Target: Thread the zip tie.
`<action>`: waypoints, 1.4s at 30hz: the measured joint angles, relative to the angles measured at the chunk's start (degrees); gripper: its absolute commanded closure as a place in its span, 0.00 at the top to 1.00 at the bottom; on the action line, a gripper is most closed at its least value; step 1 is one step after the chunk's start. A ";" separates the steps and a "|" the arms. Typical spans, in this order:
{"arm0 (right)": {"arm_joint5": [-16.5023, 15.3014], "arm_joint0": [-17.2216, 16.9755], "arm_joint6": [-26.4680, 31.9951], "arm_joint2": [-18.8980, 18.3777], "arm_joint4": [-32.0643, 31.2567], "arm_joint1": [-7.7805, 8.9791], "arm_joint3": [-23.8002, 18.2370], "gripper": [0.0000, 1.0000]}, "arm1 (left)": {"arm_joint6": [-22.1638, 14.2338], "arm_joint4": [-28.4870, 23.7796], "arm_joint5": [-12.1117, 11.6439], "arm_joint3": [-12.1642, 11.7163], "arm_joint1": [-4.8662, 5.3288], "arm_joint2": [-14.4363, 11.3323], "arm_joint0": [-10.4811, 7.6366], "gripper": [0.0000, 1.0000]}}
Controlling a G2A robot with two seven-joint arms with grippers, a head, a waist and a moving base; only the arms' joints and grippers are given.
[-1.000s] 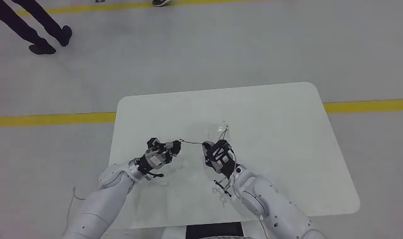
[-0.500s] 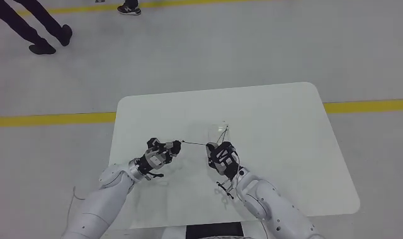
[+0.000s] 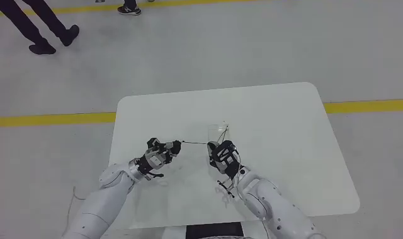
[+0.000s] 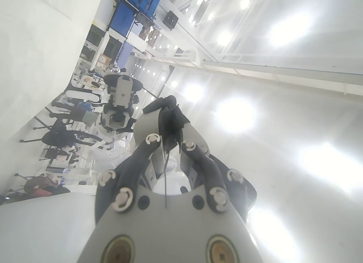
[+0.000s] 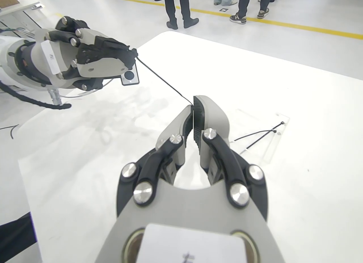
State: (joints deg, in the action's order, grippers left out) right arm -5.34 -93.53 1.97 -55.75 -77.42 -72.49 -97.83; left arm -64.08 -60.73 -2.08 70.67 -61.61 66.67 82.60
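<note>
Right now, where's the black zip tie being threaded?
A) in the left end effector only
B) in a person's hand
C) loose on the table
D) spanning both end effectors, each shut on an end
D: in the right wrist view the zip tie runs from the tip of the left end effector to the closed fingers of the right end effector, held above the table.

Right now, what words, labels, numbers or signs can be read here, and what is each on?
None reads clearly.
Side label on the left gripper: print too small to read.
Base label behind the right gripper: cut off at the edge, unreadable.
Floor marker: dark square, nothing legible.
</note>
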 measured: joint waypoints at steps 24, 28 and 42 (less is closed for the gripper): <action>-0.28 -0.60 0.32 -2.44 0.38 0.42 -1.01 0.37 | 0.00 0.00 0.00 0.00 0.00 0.00 0.00 0.00; -0.46 -0.41 0.57 -2.48 0.57 0.42 -0.99 1.00 | 0.00 0.00 0.00 0.00 0.00 0.00 0.00 0.00; -1.50 0.40 1.54 -2.07 0.60 0.36 -1.01 1.00 | 0.00 0.00 0.00 0.00 0.00 0.00 0.00 0.00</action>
State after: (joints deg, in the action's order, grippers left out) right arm -6.84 -93.13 3.52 -57.82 -76.82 -72.13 -98.84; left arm -64.08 -60.73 -2.08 70.67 -61.61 66.67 82.60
